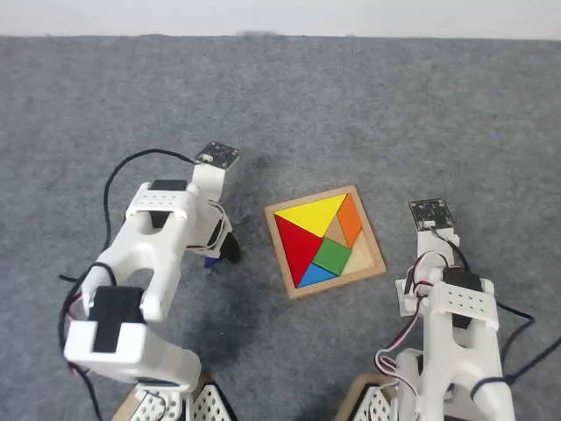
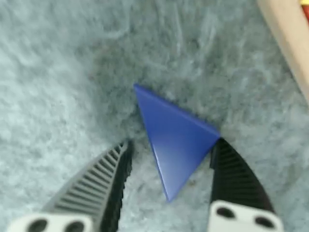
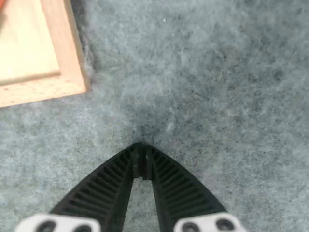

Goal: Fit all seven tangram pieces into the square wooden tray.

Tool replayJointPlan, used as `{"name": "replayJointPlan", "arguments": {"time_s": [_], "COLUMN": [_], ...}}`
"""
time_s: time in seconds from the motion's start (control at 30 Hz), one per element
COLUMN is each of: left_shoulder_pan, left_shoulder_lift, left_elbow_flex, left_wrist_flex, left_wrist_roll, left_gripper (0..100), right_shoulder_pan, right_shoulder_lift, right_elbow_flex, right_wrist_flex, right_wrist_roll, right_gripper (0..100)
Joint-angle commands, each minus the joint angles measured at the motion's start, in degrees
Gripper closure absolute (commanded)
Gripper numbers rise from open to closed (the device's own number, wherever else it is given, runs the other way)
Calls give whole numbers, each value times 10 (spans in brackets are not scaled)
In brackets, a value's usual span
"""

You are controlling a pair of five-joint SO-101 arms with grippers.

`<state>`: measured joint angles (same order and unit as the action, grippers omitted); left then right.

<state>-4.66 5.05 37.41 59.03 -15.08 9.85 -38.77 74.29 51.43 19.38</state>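
"On the left of the grey counter (image 1: 438,105), what is there?"

"The left hand (image 2: 173,142), spread wide over a dark blue triangle (image 2: 176,135) that lies flat. One finger (image 2: 231,169) meets its corner and the other stands apart."

"And to the right?"

"The square wooden tray (image 1: 361,255). It holds a red triangle (image 1: 296,246), a yellow triangle (image 1: 311,217), a light blue triangle (image 1: 316,274), a green square (image 1: 332,255) and an orange piece (image 1: 350,219), with some bare wood. Farther right, the right hand (image 3: 139,150) is pinched closed, pointing at the counter near a tray corner."
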Motion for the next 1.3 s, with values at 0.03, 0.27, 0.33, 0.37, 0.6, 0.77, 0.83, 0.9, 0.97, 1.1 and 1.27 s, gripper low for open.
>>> {"name": "replayJointPlan", "arguments": {"time_s": [0.03, 0.27, 0.33, 0.37, 0.6, 0.77, 0.83, 0.9, 0.97, 1.1, 1.27], "left_shoulder_pan": [-7, 75, 87, 92, 142, 161, 166, 170, 165, 156, 159], "left_shoulder_lift": [1, 1, 2, 2, 2, -8, -22, -53, -97, -188, -177], "left_elbow_flex": [-24, -29, -34, -34, -29, -45, -54, -57, -62, -66, -51], "left_wrist_flex": [-4, -7, -8, -9, -4, 31, 54, 74, 94, 98, 1], "left_wrist_roll": [-8, 69, 101, 113, 120, 120, 110, 101, 102, 110, 161], "left_gripper": [793, 807, 807, 807, 838, 921, 938, 943, 941, 921, 836], "right_shoulder_pan": [10, 8, 9, 9, 9, 9, 8, 8, 7, 7, 7], "right_shoulder_lift": [1, 3, 3, 3, 4, 6, 6, 6, 6, 7, 7], "right_elbow_flex": [-18, -18, -18, -18, -18, -18, -18, -18, -18, -18, -18], "right_wrist_flex": [-11, -12, -12, -12, -14, -14, -14, -14, -14, -14, -14], "right_wrist_roll": [4, 4, 4, 4, 4, 4, 4, 4, 4, 4, 4], "right_gripper": [993, 993, 993, 993, 993, 993, 993, 993, 993, 993, 993]}}
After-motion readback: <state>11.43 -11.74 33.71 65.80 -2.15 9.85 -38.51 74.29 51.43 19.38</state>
